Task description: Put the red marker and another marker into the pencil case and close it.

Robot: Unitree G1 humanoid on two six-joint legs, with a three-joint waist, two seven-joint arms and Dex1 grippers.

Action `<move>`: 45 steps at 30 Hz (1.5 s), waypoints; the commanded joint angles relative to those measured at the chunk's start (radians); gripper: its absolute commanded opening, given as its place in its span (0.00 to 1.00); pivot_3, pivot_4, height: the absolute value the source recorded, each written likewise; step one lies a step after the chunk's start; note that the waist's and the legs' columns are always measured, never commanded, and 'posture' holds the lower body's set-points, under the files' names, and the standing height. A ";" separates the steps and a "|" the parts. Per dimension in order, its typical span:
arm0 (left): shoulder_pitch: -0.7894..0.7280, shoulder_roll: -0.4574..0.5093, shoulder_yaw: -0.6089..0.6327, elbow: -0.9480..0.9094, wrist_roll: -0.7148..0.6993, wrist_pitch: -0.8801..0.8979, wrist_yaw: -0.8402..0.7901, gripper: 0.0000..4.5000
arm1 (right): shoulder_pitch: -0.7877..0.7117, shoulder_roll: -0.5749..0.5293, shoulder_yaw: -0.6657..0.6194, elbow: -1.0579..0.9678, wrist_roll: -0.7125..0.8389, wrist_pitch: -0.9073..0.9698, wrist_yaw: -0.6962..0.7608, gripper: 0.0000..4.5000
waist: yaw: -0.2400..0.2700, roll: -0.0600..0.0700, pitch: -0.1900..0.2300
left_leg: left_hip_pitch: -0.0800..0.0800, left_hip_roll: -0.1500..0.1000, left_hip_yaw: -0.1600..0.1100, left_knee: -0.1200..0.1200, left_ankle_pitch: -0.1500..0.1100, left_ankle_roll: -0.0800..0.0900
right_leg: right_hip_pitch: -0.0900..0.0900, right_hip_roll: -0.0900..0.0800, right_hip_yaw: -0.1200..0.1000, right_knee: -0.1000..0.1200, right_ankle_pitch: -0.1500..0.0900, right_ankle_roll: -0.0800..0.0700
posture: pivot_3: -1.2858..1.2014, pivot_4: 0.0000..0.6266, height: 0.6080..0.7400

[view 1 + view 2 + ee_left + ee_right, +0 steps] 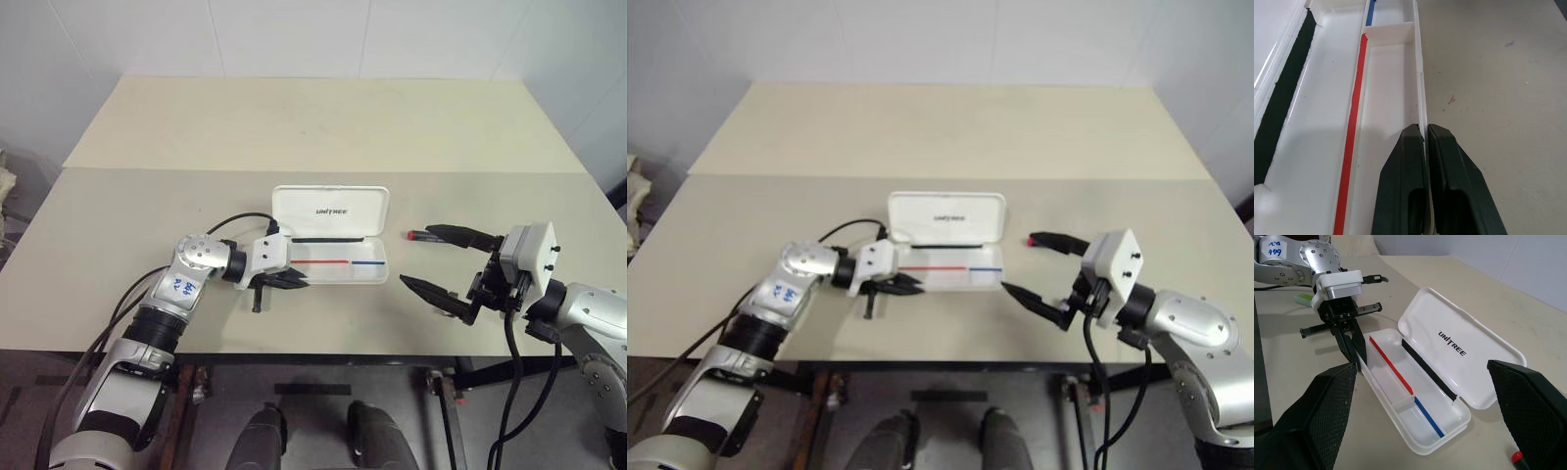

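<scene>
The white pencil case (330, 208) lies open mid-table, its lid with dark lettering tilted back and red and blue stripes in its tray. My left gripper (292, 281) is at the tray's left end, shut on the thin front wall (1420, 93), which runs between its fingers. The red marker (411, 235) lies on the table right of the case, red cap toward it, by the far fingertip of my right gripper (415, 257). That gripper stands wide open with nothing in it. The light green marker (1303, 297) lies on the table beyond the left wrist.
A black cable (235, 220) loops from the left wrist over the table. A seam (313, 170) splits the beige tabletop into a near and a far half. The table's front edge (323, 354) runs just below both grippers.
</scene>
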 commanded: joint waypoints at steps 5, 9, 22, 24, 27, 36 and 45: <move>0.014 -0.035 0.003 -0.082 -0.041 0.104 0.008 0.57 | -0.008 -0.017 -0.040 -0.033 0.018 -0.001 -0.005 1.00 | 0.001 0.000 0.000 | 0.000 0.000 0.000 0.000 0.000 0.000 | 0.000 0.000 0.000 0.000 0.000 0.000 | 0.52 0.24 1.00; 0.028 -0.042 0.030 -0.132 -0.107 0.140 -0.031 0.87 | -0.016 -0.019 -0.035 -0.026 0.016 -0.002 -0.001 1.00 | 0.000 0.000 0.000 | 0.000 0.000 0.000 0.000 0.000 0.000 | 0.000 0.000 0.000 0.000 0.000 0.000 | 0.52 0.24 1.00; 0.072 -0.023 0.096 -0.159 -0.211 0.057 -0.079 0.99 | -0.062 -0.051 -0.035 0.052 0.013 -0.010 0.055 1.00 | 0.000 0.000 0.000 | 0.000 0.000 0.000 0.000 0.000 0.000 | 0.000 0.000 0.000 -0.001 0.000 0.000 | 0.52 0.24 1.00; 0.074 -0.021 0.101 -0.147 -0.210 0.045 -0.081 0.99 | -0.075 -0.059 -0.035 0.066 0.013 -0.011 0.063 1.00 | 0.000 0.000 0.000 | 0.000 0.000 0.000 0.000 0.000 0.000 | 0.000 0.000 0.000 -0.001 0.000 0.000 | 0.52 0.24 1.00; 0.084 -0.031 0.117 -0.109 -0.218 0.012 -0.075 0.99 | -0.091 -0.065 -0.033 0.078 0.012 -0.010 0.072 1.00 | -0.001 0.000 0.000 | 0.000 0.000 0.000 -0.001 0.000 0.000 | 0.000 0.000 0.000 -0.001 0.000 0.000 | 0.52 0.24 1.00; 0.110 -0.084 0.116 0.036 -0.221 -0.099 -0.075 0.99 | -0.106 -0.072 -0.029 0.055 0.023 0.015 0.067 1.00 | 0.000 0.000 0.000 | 0.000 0.000 0.000 0.000 0.000 0.000 | 0.000 0.000 0.000 -0.001 0.000 0.000 | 0.52 0.24 1.00; 0.114 -0.114 0.113 0.054 -0.229 -0.131 -0.093 0.99 | -0.123 -0.094 -0.033 0.071 0.021 0.029 0.087 1.00 | 0.000 0.000 0.000 | 0.000 0.000 0.000 0.000 0.000 0.000 | 0.000 0.000 0.000 -0.001 0.000 0.000 | 0.52 0.24 1.00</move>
